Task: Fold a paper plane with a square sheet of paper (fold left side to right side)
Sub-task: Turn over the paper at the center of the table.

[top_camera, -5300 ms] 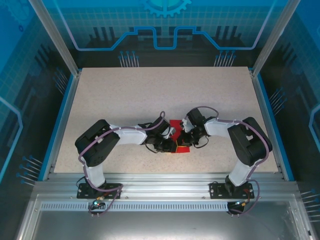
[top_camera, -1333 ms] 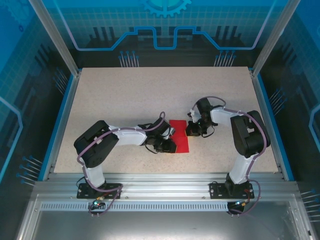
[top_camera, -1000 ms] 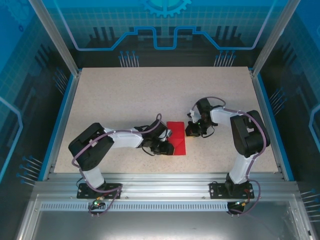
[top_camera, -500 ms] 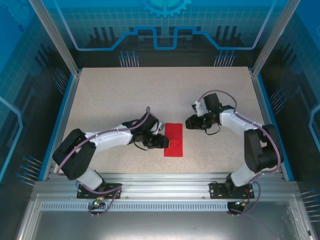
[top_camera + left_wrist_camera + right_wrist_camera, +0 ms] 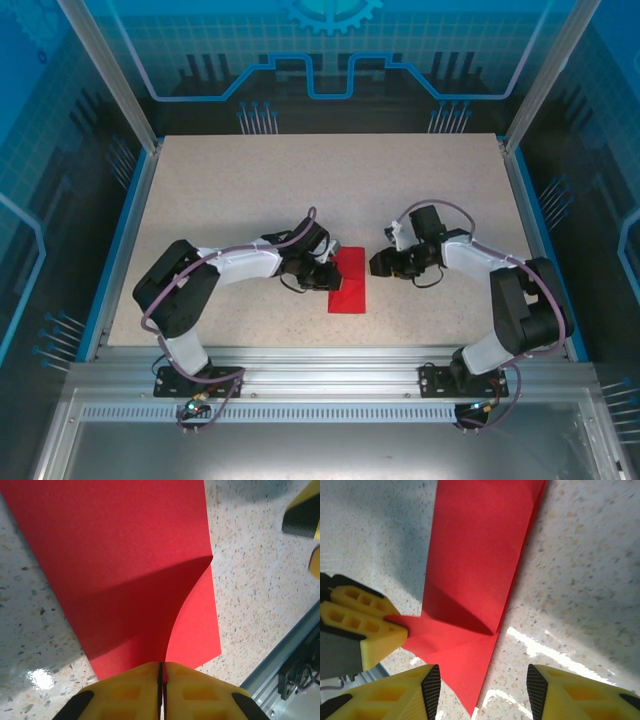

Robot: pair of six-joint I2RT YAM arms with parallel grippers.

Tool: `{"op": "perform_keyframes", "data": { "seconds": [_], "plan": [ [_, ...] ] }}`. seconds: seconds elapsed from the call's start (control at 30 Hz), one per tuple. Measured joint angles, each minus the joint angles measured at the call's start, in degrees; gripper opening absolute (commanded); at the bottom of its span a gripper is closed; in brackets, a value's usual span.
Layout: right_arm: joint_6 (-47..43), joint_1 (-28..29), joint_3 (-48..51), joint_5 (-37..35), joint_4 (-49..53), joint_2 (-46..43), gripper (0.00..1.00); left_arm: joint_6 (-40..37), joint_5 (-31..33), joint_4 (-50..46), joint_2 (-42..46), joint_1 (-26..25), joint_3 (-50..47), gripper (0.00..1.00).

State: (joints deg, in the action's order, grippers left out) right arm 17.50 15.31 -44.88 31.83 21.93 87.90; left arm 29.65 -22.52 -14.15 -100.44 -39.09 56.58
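Pinching the 9 o'clock edge of the sheet of paper (image 5: 352, 290): left gripper (image 5: 330, 277), clenched. Right gripper (image 5: 379, 265) released at its 2 o'clock.

Black-and-white left arm (image 5: 240, 263) and right arm (image 5: 476, 256) carry purplish cables, yellow jaws.

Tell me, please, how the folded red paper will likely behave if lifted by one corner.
Probably floppy: the folded red paper bows where the left gripper pinches its flap. Thin, so likely light; it may slide on the glossy table.
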Motion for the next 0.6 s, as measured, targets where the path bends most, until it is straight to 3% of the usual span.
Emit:
{"op": "perform_keyframes", "data": {
  "seconds": [0.43, 0.6],
  "plan": [
    [2.8, 5.1, 0.3, 3.6, -4.4, 4.0, 0.55, 0.5, 2.4, 0.9, 1.8, 1.4, -2.8, 0.12],
    [4.2, 6.7, -2.0, 4.5, -6.0, 7.2, 0.44, 0.7, 2.4, 1.2, 1.8, 1.4, -2.8, 0.13]
  ]
}}
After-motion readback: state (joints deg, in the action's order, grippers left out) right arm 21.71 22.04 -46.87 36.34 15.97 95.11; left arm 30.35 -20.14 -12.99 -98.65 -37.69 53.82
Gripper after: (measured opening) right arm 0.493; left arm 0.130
